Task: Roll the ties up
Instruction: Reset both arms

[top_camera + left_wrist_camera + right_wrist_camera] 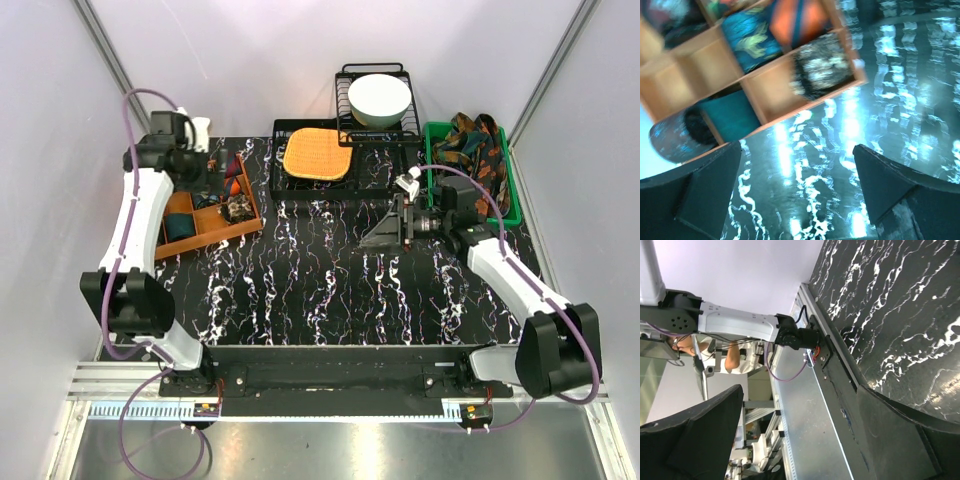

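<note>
Honestly, left gripper [795,150] and right gripper [800,390] both gape wide, empty; ties [472,145] inside the green bin [432,130] look soft, floppy, so I'd pinch 1 at its narrow end.

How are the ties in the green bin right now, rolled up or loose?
Loose. The ties lie in a rumpled heap at the far end of the green bin, with no tidy coils showing there.

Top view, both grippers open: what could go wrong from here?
The open left gripper hangs close by the wooden box; a sweep could nudge it or unseat the rolled ties. The loose ties lie heaped in the green bin; the open right gripper may pull several at once.
</note>
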`<state>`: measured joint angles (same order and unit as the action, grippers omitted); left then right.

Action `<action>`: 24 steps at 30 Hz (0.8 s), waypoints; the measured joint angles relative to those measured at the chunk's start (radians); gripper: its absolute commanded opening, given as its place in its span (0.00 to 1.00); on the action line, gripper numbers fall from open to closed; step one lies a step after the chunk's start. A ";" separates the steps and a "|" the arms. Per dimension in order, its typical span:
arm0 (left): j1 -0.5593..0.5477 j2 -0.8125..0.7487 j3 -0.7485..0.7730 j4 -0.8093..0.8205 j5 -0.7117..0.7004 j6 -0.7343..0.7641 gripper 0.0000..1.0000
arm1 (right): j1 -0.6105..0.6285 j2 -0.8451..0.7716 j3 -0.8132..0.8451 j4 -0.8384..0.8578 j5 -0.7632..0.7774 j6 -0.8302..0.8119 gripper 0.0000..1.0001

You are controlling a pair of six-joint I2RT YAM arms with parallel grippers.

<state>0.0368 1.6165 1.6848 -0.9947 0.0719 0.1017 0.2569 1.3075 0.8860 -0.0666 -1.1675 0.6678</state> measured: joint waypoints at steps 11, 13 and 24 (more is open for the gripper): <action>-0.135 -0.040 0.068 -0.080 0.097 -0.033 0.99 | -0.106 -0.089 0.006 -0.258 0.035 -0.236 1.00; -0.148 -0.040 0.068 -0.082 0.109 -0.033 0.99 | -0.124 -0.093 0.008 -0.309 0.055 -0.281 1.00; -0.208 -0.204 -0.195 -0.014 0.148 -0.043 0.99 | -0.224 -0.214 0.011 -0.535 0.372 -0.456 1.00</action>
<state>-0.1715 1.4120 1.4902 -1.0084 0.2199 0.0582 0.0334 1.0939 0.8967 -0.6014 -0.7959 0.2115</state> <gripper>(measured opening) 0.984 0.994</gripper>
